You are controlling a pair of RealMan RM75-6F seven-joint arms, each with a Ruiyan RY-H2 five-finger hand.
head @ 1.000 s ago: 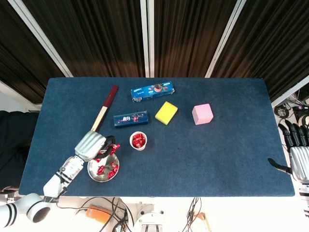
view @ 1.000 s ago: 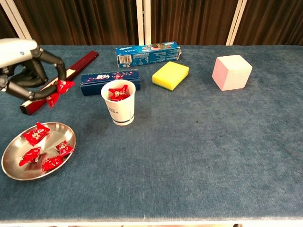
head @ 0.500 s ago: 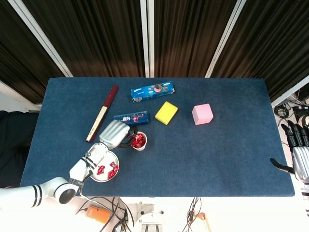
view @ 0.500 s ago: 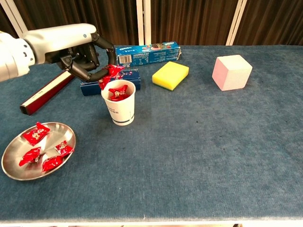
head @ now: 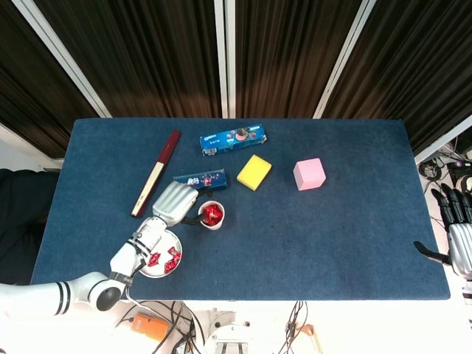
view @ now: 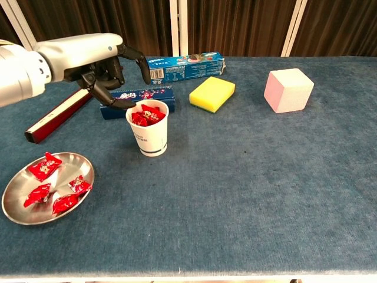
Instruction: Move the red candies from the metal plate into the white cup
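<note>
Over the white cup (view: 148, 127) hangs the left hand (view: 106, 71), its fingers spread apart and holding nothing, the fingertips (view: 131, 106) just at the cup's near-left rim. From the head camera the same hand (head: 175, 203) sits just left of the cup (head: 212, 215), with its arm running down toward the table's front-left corner. Red candies (view: 147, 114) fill the cup to about the brim. More wrapped red candies (view: 54, 187) lie in the metal plate (view: 17, 207), which rests near the front-left edge of the blue table (view: 247, 194), well apart from the hand in the chest view; overhead, the forearm crosses part of the plate (head: 160, 262).

Behind the cup lies a dark blue flat box (view: 138, 98), and further back a longer blue biscuit box (view: 184, 64). A dark red and cream stick-shaped pack (view: 59, 115) lies at an angle to the left, partly hidden by the hand. Just right of the boxes sits a yellow sponge (view: 212, 93), and well to the right of that a pink cube (view: 288, 89).

At the far right edge of the head view, beyond the table's end, the right hand (head: 457, 228) shows with its fingers apart, pointing away and holding nothing.
</note>
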